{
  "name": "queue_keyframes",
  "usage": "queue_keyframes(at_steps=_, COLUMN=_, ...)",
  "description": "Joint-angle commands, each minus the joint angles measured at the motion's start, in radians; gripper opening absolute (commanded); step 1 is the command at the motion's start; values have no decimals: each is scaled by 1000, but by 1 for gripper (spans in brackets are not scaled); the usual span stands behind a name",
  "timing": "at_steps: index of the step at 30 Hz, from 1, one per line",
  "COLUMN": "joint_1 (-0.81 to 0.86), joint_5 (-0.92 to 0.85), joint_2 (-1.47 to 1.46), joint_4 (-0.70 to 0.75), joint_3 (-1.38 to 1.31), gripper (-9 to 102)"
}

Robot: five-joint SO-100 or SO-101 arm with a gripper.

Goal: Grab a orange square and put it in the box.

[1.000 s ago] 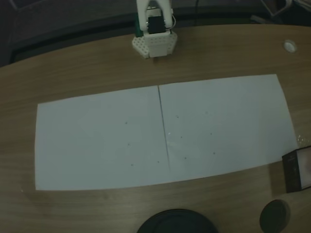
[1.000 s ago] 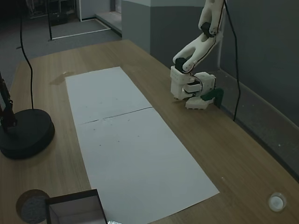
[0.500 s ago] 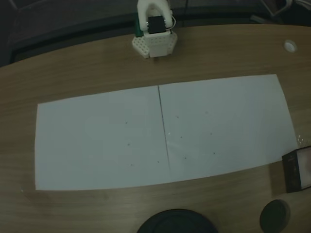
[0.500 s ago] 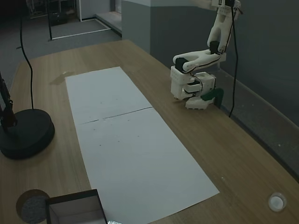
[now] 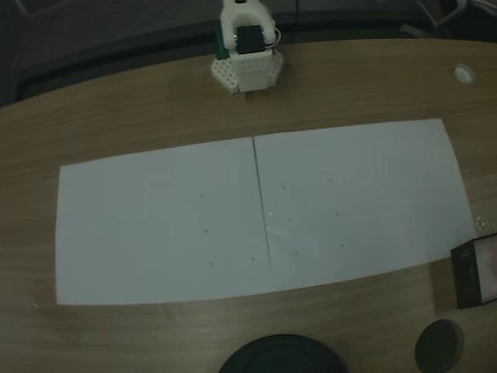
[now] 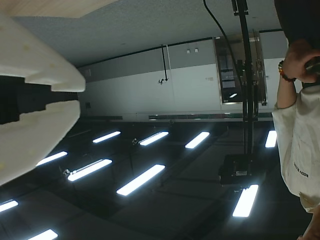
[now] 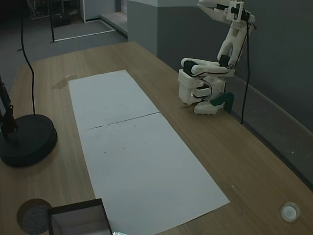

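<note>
The arm point(image 7: 222, 54) was folded back over its white base point(image 7: 200, 93) at the far edge of the wooden table point(image 7: 234, 147), with the forearm raised. The gripper point(image 7: 204, 4) pointed away from the work surface at the top of a fixed view. In the wrist view the gripper point(image 6: 75, 95) entered from the left, its two white fingers point(image 6: 40, 65) lying almost together with a narrow dark slit between them and nothing held. From this angle the gap appeared nearly closed, though full contact could not be confirmed.

The box point(image 7: 80, 220), with dark walls and a pale interior, stood at the near edge of the table, just beside the round hole in the table top. In a fixed view the box point(image 5: 477, 272) sat at the right edge, touching the corner of the white paper point(image 5: 256, 210). A large black disc point(image 7: 27, 139) rested beside the paper. A person's arm point(image 6: 292, 70) and pale sleeve appeared at the right of the wrist view.
</note>
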Motion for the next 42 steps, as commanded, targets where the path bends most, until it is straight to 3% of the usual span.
queue_keyframes(at_steps=1, joint_1=3, joint_5=-17, joint_2=21, joint_4=-54, joint_3=74, gripper=0)
queue_keyframes(at_steps=9, joint_1=14, joint_5=-17, joint_2=77, joint_4=-279, joint_3=391, gripper=0)
queue_keyframes(at_steps=19, joint_1=15, joint_5=-9, joint_2=77, joint_4=-792, joint_3=991, gripper=0)
queue_keyframes(at_steps=26, joint_1=15, joint_5=-8, joint_2=77, joint_4=-996, joint_3=1388, gripper=0)
queue_keyframes(at_steps=39, joint_1=17, joint_5=-9, joint_2=75, joint_4=-1011, joint_3=1704, gripper=0)
queue_keyframes(at_steps=42, joint_1=17, joint_5=-8, joint_2=75, joint_4=-928, joint_3=1715, gripper=0)
